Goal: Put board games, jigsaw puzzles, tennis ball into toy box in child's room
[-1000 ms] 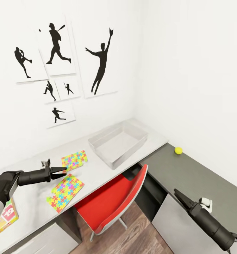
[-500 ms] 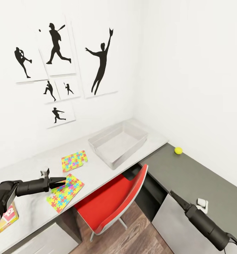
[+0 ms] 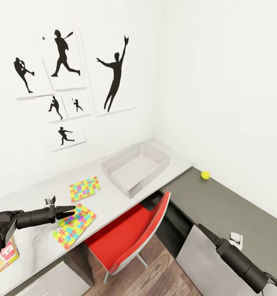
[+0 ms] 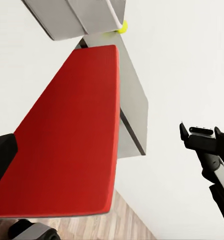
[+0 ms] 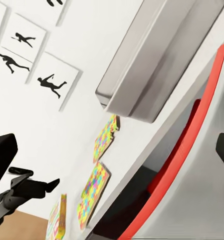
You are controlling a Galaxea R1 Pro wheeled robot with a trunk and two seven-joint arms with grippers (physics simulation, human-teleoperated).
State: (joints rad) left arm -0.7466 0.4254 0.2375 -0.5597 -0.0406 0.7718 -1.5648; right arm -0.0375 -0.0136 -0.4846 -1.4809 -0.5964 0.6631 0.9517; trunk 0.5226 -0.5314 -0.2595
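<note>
The pale grey toy box [image 3: 134, 169] stands empty on the table [image 3: 109, 205] under the silhouette pictures. Two jigsaw puzzles lie left of it, one further back [image 3: 84, 188] and one by the front edge [image 3: 74, 225]. My left gripper [image 3: 72, 211] hovers open just above the near puzzle's left corner. A board game [image 3: 4, 257] lies on the table's left end, cut off by the picture edge. The tennis ball [image 3: 205, 175] rests on the dark shelf unit [image 3: 220, 205] by the wall. My right gripper [image 3: 201, 227] is open and empty at that unit's front edge.
A red chair [image 3: 134, 234] is pushed under the table between my arms, close to the near puzzle. The small white object [image 3: 236, 237] beside my right arm is its wrist camera. White walls close the corner behind the toy box. Wood floor shows below.
My left gripper has dropped lower, from between the two puzzles to the near puzzle's corner. The right arm has shifted slightly. The head view has moved a little.
</note>
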